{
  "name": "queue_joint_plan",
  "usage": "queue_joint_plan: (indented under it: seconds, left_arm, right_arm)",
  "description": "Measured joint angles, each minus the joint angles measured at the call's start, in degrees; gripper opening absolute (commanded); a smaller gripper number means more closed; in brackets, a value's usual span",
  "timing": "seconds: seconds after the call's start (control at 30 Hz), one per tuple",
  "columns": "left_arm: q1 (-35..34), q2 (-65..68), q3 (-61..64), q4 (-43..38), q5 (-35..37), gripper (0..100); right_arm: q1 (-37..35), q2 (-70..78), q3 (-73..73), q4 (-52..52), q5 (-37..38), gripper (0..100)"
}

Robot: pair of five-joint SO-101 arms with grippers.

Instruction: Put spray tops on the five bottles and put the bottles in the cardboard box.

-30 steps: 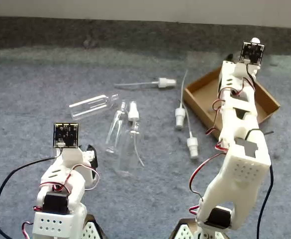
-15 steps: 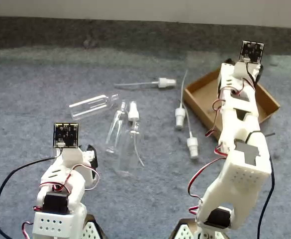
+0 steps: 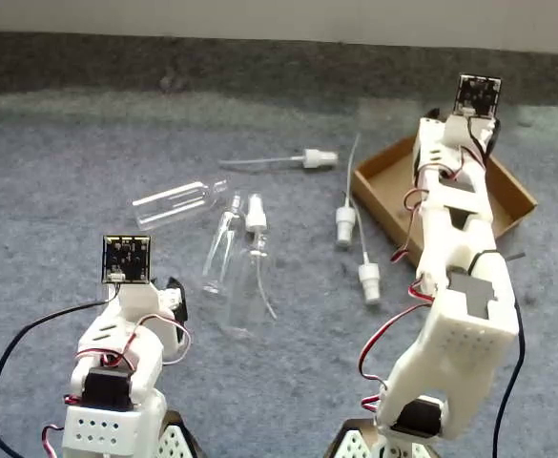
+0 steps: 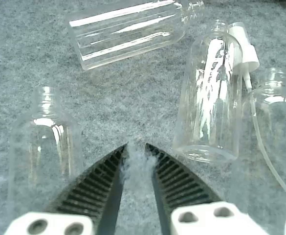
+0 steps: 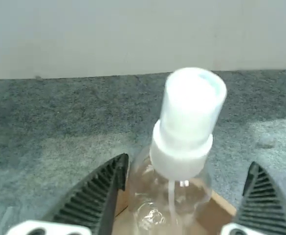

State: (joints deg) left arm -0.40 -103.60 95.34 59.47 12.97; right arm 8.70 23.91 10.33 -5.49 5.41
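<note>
While the right gripper [image 5: 187, 164] hangs over the box [image 3: 382, 183], its jaws stand wide, a capped bottle [image 5: 187, 122] upright between them. Left gripper [image 4: 136, 147]: jaws narrow, nothing held, well apart from box. Two spray tops [image 3: 345, 224] near box; uncapped bottles [image 3: 169, 203] farther off on worktop [image 3: 59, 153].

Grey carpet [image 3: 69, 172] surface; pale wall [image 3: 259, 19] behind.

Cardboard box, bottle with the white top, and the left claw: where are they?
cardboard box [image 3: 385, 181], high view, bare part of the floor inside.
capped bottle [image 5: 182, 149], right wrist view, white spray-top collar.
left gripper [image 4: 135, 147], left wrist view, gap between its fingertips.
</note>
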Motion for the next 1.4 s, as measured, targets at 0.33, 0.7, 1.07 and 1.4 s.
queue_joint_plan:
  seconds: [0.33,0.7,1.07,1.4]
  left_arm:
    - [0.0,0.0,0.0,0.0,0.0,0]
    - [0.0,0.0,0.0,0.0,0.0,0]
    - [0.0,0.0,0.0,0.0,0.0,0]
    - [0.0,0.0,0.0,0.0,0.0,0]
  right_arm:
    - [0.0,-3.3,-2.0,12.7,0.0,32.0]
    - [0.0,-9.9,-5.7,22.9,0.0,32.0]
    - [0.0,-22.8,-5.7,32.3,0.0,32.0]
    - [0.0,-39.3,-5.7,42.9,0.0,31.9]
